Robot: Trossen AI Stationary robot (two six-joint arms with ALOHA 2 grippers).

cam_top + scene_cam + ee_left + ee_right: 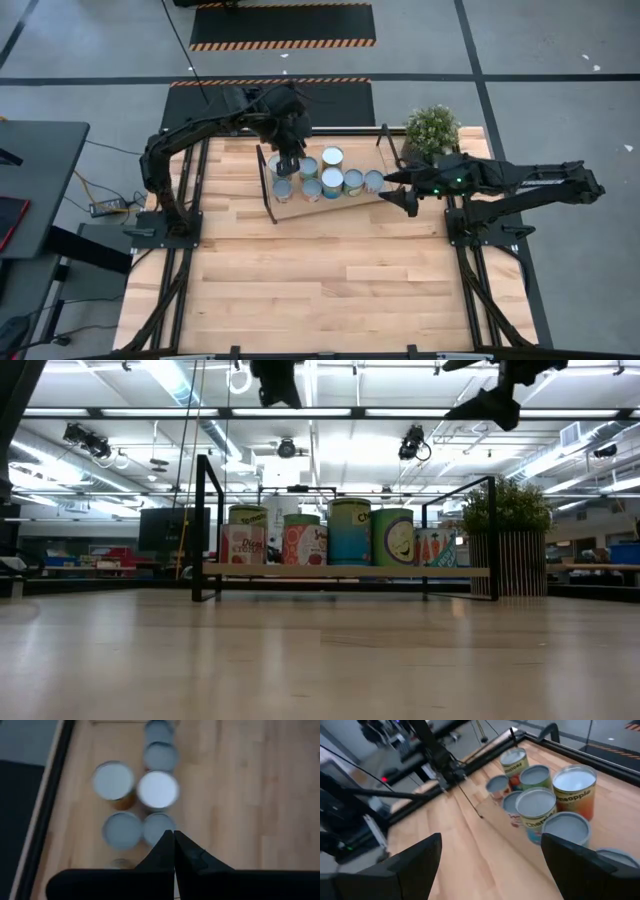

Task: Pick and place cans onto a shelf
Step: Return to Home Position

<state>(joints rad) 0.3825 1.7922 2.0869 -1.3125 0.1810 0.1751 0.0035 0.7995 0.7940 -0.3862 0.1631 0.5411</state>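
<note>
The cans (pixel 325 178) stand grouped on the shelf (pixel 340 571). Left hand (pixel 173 836) hovers above them, fingers pressed together, empty. Right hand (pixel 395 188), fingers wide, empty, sits beside the shelf's right end.

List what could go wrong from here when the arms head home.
1. The shut left hand hangs over the cans, which stand tightly packed. If it dips as it moves off, it might topple one into the others.
2. The open right hand sits close to the right end of the shelf, with the plant nearby. A wide swing might clip either.
</note>
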